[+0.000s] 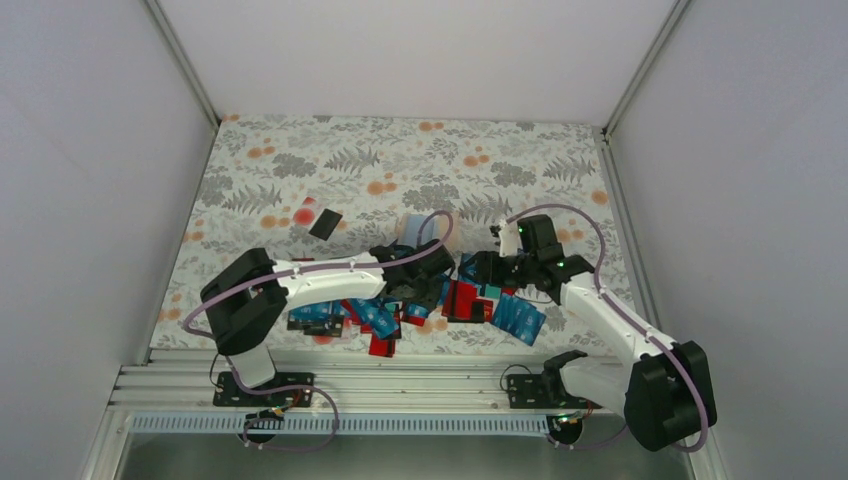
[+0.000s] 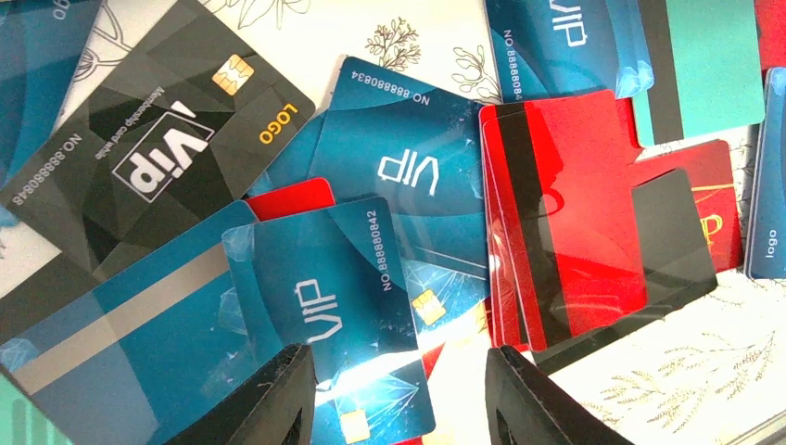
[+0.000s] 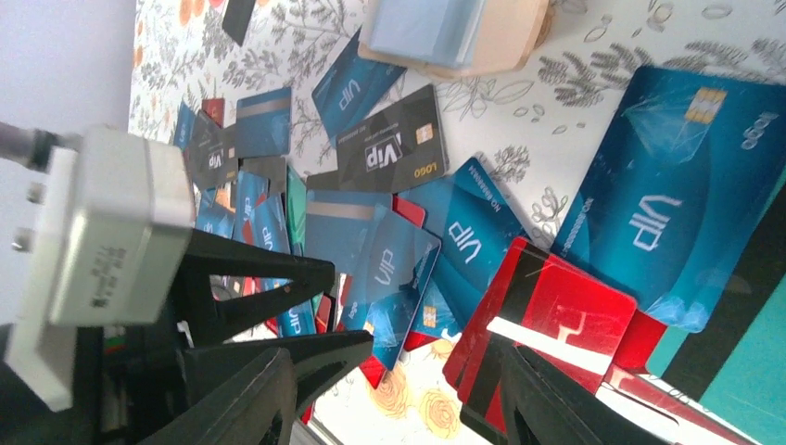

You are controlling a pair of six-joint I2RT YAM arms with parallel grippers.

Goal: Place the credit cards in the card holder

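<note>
1. Left gripper (image 2: 399, 357): jaws spread wide and empty above a blue VIP card (image 2: 320, 287) that lies slantwise on the credit cards (image 1: 515, 318); the finger bases are cut off.
2. Right gripper (image 3: 399, 357), just right of it, is also wide apart and holds nothing.
3. Card holder (image 3: 510, 37) sits beyond the heap, cropped at the frame top, so which way it faces is unclear.
4. Long axes of the cards point every way.

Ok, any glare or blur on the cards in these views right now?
Left wrist: sharp, print readable, with white glare on the blue card at its lower edge. Right wrist: credit cards sharp, card holder at the top soft. Top external: evenly lit, no glare, print too small to read.
</note>
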